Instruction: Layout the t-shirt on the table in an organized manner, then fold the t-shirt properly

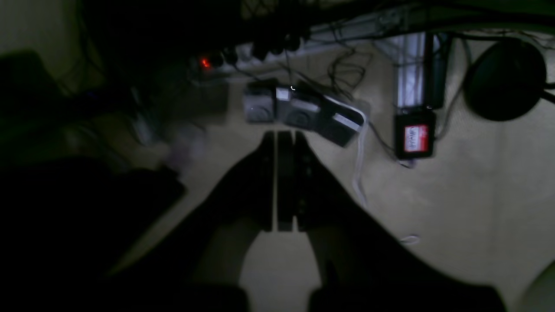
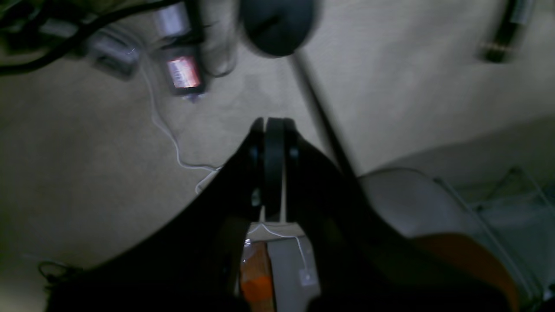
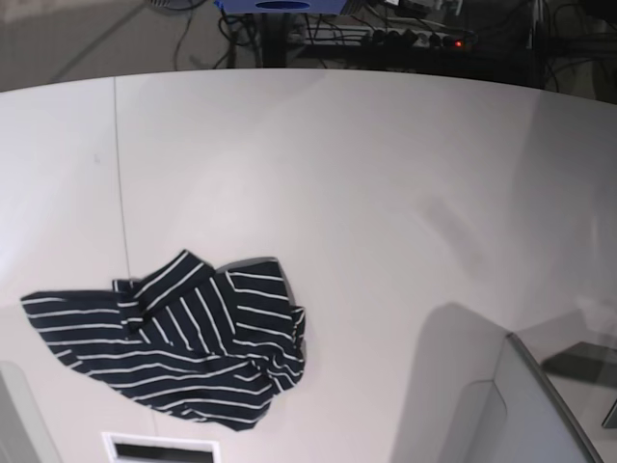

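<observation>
The t-shirt (image 3: 174, 342) lies crumpled on the table (image 3: 366, 193), a dark heap with thin white stripes, bunched and partly folded over itself rather than spread flat. Taking the thin dark seam (image 3: 120, 164) in the tabletop as the landmark, the shirt sits at the seam's near end, most of it to the right of the line and one flatter part reaching out to the left of it. Nothing rests on the cloth and neither arm is near it in the base view. Well to the right of the seam, at the near right corner, a grey slanted panel (image 3: 540, 405) rises over the table edge. Just below the shirt, across the seam's line, a small white-framed slot (image 3: 161, 449) shows at the picture's bottom edge. Beyond the seam's far end, past the table's curved rim, cables and a power strip with a red light (image 3: 461, 41) lie on the floor. Both wrist cameras look down on a dim beige floor with power bricks and cords. The left gripper (image 1: 284, 134) has its jaws pressed together with nothing between them, and the right gripper (image 2: 273, 123) is likewise closed and empty.
</observation>
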`<move>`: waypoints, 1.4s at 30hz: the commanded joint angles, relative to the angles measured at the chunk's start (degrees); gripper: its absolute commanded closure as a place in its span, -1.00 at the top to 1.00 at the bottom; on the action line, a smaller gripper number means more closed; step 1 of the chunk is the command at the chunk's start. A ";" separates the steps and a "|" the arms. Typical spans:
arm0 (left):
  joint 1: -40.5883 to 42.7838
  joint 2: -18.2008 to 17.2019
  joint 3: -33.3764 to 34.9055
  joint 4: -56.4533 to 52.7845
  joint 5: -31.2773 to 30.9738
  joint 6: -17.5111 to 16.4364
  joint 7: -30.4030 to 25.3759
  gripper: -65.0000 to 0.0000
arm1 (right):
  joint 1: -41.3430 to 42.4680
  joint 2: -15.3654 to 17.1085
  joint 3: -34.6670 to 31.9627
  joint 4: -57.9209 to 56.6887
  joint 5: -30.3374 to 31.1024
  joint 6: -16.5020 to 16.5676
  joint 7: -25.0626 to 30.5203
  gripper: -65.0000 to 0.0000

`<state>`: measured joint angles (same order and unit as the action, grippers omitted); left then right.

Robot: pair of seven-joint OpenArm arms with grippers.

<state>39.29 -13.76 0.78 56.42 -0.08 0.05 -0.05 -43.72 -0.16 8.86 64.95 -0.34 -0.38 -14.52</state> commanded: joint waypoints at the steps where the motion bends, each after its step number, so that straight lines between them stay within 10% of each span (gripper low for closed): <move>1: 3.31 -1.32 -0.56 3.75 -0.32 0.25 -0.43 -1.00 | -2.56 -0.67 0.59 4.28 0.03 0.34 -1.52 -1.00; 8: 16.49 -7.03 -6.09 34.35 -6.21 0.25 0.10 -1.00 | -10.47 -1.37 4.19 37.07 1.35 0.43 -10.14 -1.00; 12: 15.79 -7.03 -9.35 45.25 -16.76 0.25 0.27 -1.00 | -8.01 -0.85 6.30 50.70 13.04 0.51 -12.77 -1.00; 19: 5.15 -7.03 -6.18 49.91 -27.40 0.25 1.51 -1.00 | 14.49 4.96 13.51 47.36 37.66 0.51 -26.22 -0.98; 26: -5.31 -6.59 -6.36 49.99 -29.51 0.25 20.23 -1.00 | 46.23 9.35 27.22 22.22 46.36 0.51 -39.32 -0.96; 36: -7.42 -6.59 -6.62 49.73 -29.51 0.25 20.67 -1.00 | 68.30 18.32 28.98 -15.85 46.36 3.68 -28.33 0.60; 42: -8.04 -6.59 -6.62 49.91 -29.51 0.25 20.67 -1.00 | 71.90 19.81 28.98 -30.97 46.27 4.73 -14.53 0.57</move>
<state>31.38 -19.86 -5.52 105.38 -29.43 0.43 21.91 26.37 18.74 37.87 32.93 45.04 3.36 -28.99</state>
